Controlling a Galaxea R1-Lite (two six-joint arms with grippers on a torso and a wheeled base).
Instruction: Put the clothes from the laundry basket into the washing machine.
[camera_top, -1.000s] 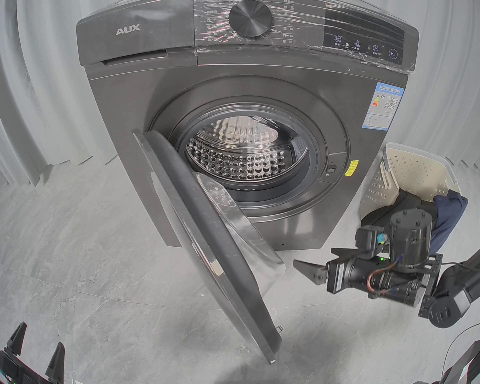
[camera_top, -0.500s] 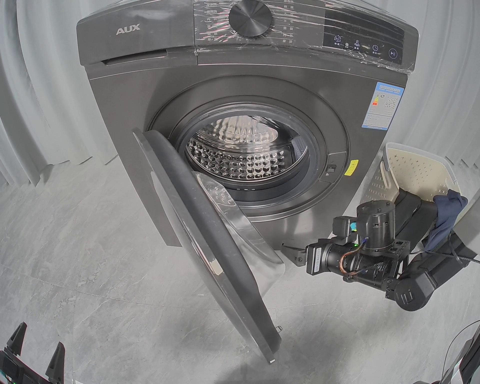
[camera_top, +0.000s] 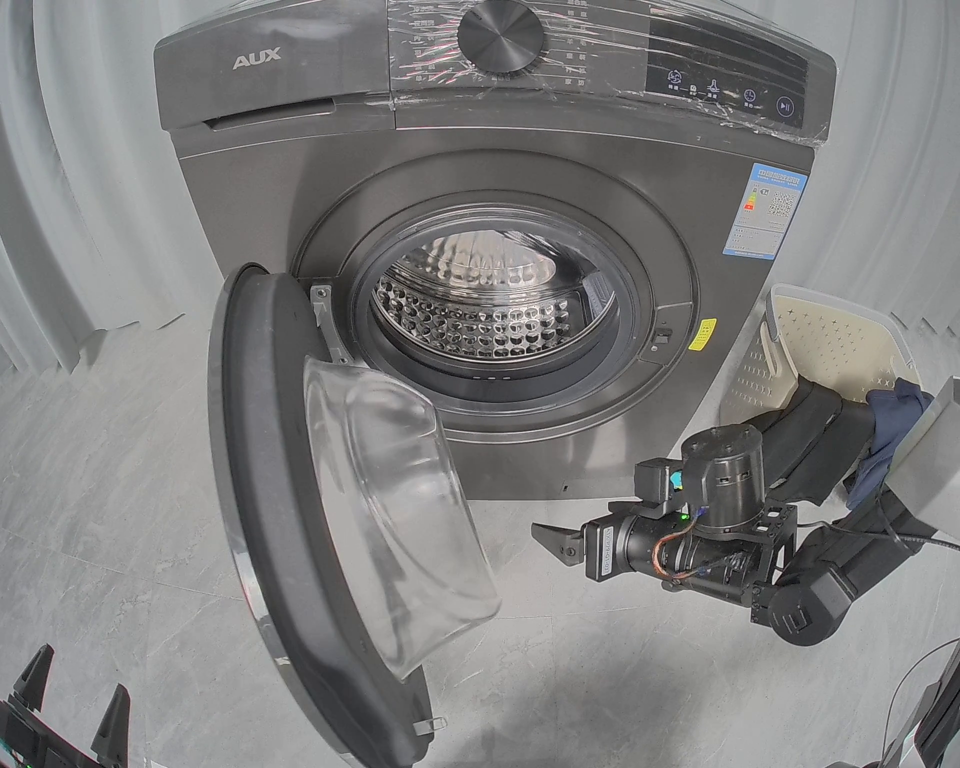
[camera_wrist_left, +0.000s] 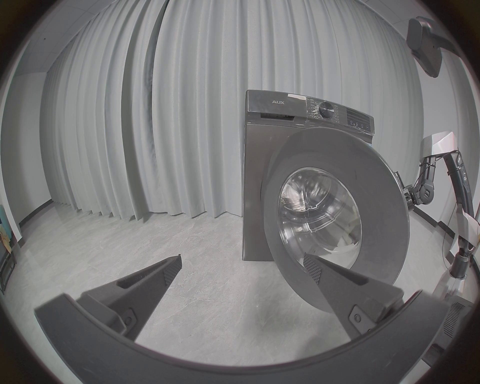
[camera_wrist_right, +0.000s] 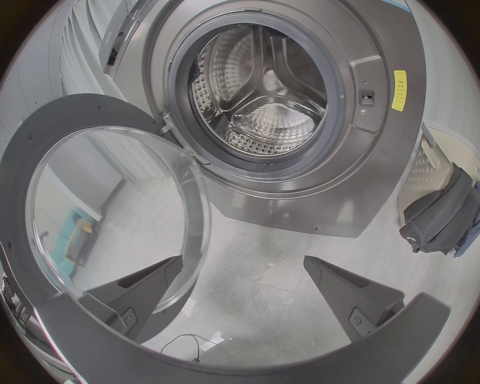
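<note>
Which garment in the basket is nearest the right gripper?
The dark grey garment, draped over the basket rim on the washing machine side; the navy garment sits beyond it, farther from the right gripper.

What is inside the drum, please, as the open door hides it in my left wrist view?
Observer: The drum looks empty; only bare metal shows.
Operator: Thank you. Where are the clothes?
Observer: Dark clothes hang over the rim of the laundry basket, which stands on the floor to the robot's right of the washing machine.
Operator: Is the right end effector holding any of them?
Observer: No, the right end effector is open and empty, low in front of the machine and apart from the basket.
</note>
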